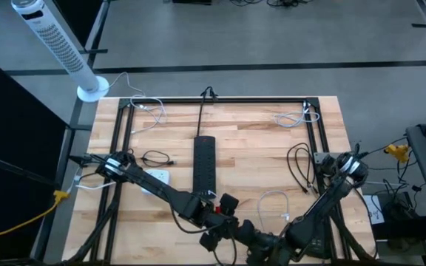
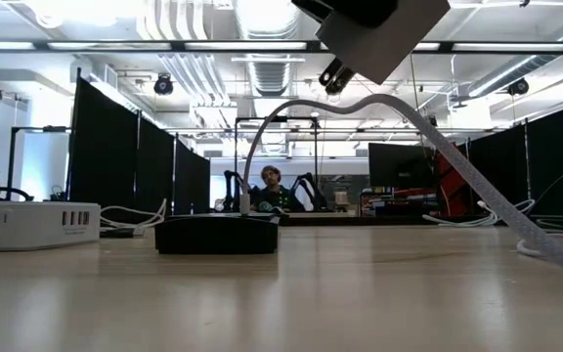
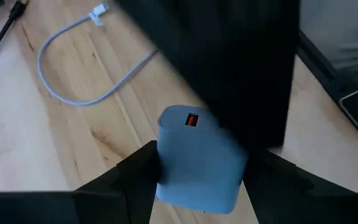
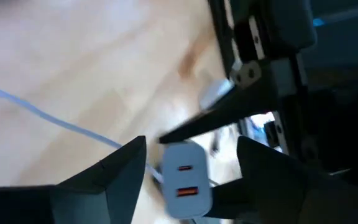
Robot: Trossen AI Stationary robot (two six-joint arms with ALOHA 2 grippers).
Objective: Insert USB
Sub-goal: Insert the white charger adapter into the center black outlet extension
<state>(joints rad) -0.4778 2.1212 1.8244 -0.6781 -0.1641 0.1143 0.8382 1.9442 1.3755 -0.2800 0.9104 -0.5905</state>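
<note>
left gripper (image 3: 201, 158): clenched on the grey charger block (image 3: 191, 134), one finger on each side face. it is held off the table near the front edge, centre, as the high view shows.
why held so: gripping the sides leaves the port face bare, and the orange usb port (image 3: 192, 119) points outward where a plug can reach it.
right gripper (image 4: 191, 149): fingers part open with nothing between them. it sits right in front of the charger's port face, close against the left one.
why there: it looks lined up on the ports, yet it carries no plug, so my reading is that it has no cable to offer up.
white usb cable (image 1: 272, 201): lies loose in a curl on the wooden table (image 1: 272, 140), just right of the two grippers. in the left wrist view its plug end rests flat on the wood, apart from the charger.
port state: orange slot looks empty; so does the smaller port above it.
task status: judged not done, plug not in port.
next need: pick up the plug end, square it to the orange slot.
risk: a tilted plug would push the block around in the grip.
bystanders: black power strip (image 1: 204, 159) and white hub (image 1: 154, 177), both well apart.
</note>
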